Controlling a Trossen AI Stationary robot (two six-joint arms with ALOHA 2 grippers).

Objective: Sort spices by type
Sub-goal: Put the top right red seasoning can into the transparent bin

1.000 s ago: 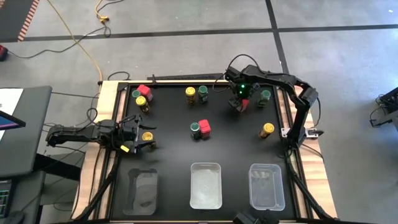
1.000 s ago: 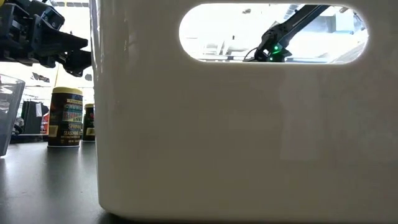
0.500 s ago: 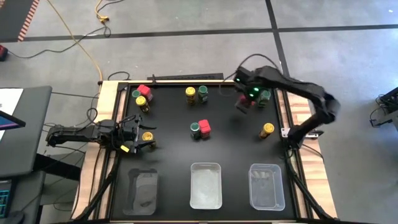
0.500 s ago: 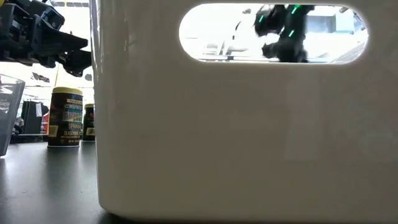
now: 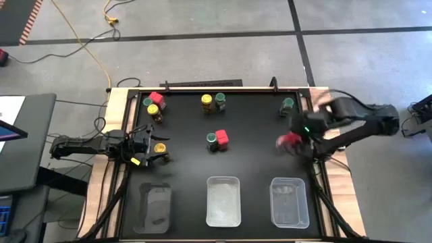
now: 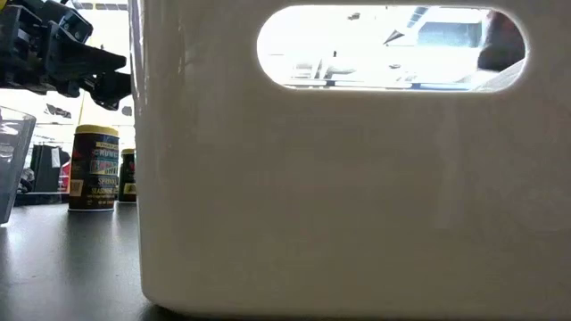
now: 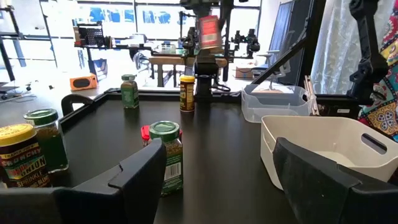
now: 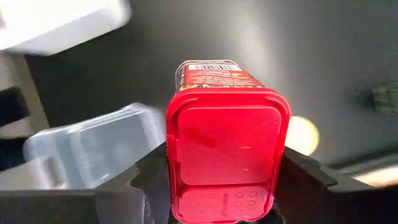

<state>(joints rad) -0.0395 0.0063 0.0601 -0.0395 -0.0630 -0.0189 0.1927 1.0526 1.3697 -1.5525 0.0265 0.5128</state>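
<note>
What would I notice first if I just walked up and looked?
The right claw gripping a red-lidded spice jar, carried in the air above the table's right side, near the clear trays. On the left, the other claw sits open beside a yellow-lidded jar.

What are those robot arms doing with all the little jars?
They are sorting spice jars by lid colour. The right pincer is shut on a red-lidded jar and carries it above the table's right side, near the clear trays. The left pincer waits, open, at the left edge by a yellow-lidded jar. Other jars stand on the table.
</note>
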